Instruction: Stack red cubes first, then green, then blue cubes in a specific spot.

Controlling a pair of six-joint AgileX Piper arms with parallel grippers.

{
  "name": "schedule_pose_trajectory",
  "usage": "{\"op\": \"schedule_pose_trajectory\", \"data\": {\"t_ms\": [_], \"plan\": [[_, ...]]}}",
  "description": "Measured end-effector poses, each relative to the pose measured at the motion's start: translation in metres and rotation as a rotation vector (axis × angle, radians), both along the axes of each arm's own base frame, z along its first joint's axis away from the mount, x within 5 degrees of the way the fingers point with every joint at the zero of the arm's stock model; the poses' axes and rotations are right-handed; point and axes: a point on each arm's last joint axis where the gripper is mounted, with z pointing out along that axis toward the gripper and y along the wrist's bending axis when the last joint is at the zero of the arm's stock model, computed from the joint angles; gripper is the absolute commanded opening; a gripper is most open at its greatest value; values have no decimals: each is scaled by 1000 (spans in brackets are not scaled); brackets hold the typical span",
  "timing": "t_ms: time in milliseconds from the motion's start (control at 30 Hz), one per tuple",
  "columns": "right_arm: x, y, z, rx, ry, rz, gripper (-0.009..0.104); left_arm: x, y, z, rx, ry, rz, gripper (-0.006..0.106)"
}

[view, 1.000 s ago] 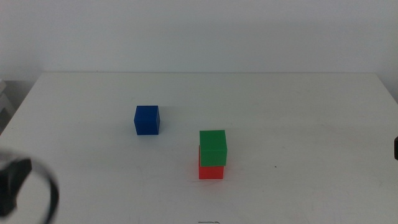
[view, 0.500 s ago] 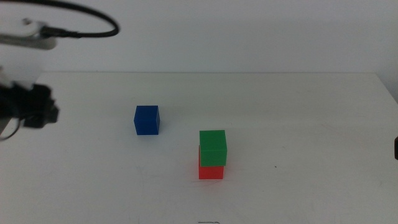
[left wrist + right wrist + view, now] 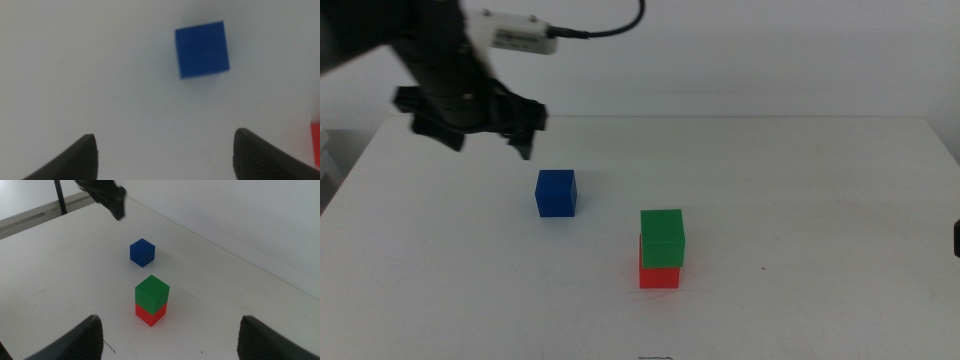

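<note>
The green cube (image 3: 662, 237) sits on the red cube (image 3: 659, 276) a little right of the table's centre, slightly offset. The blue cube (image 3: 556, 193) stands alone on the white tabletop, to the left of and behind the stack. My left gripper (image 3: 488, 143) hovers open above the table, in front and to the left of the blue cube (image 3: 202, 49), with nothing between its jaws. My right gripper (image 3: 170, 318) waits open at the right side, looking at the stack (image 3: 152, 293) and the blue cube (image 3: 142, 252) from a distance.
The white table (image 3: 800, 180) ends at a pale wall behind. A dark sliver (image 3: 957, 238) shows at the right edge of the middle view. The left arm's black cable (image 3: 605, 30) loops above the table's back left.
The left arm has moved from the bottom-left corner and swung back and right, to just in front and left of the blue cube. The cubes have not moved.
</note>
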Motion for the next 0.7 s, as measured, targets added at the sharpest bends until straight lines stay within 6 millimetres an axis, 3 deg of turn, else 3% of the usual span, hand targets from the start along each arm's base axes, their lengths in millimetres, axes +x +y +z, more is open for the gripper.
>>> {"op": "schedule_pose_trajectory", "data": {"t_ms": [167,367,700], "plan": [[0,0,0,0,0,0,94,44,-18,-31,-17,62,16,90],[0,0,0,0,0,0,94,78,-31,-63,-24,137,23,90],[0,0,0,0,0,0,94,102,-40,-103,-14,209,28,90]]}}
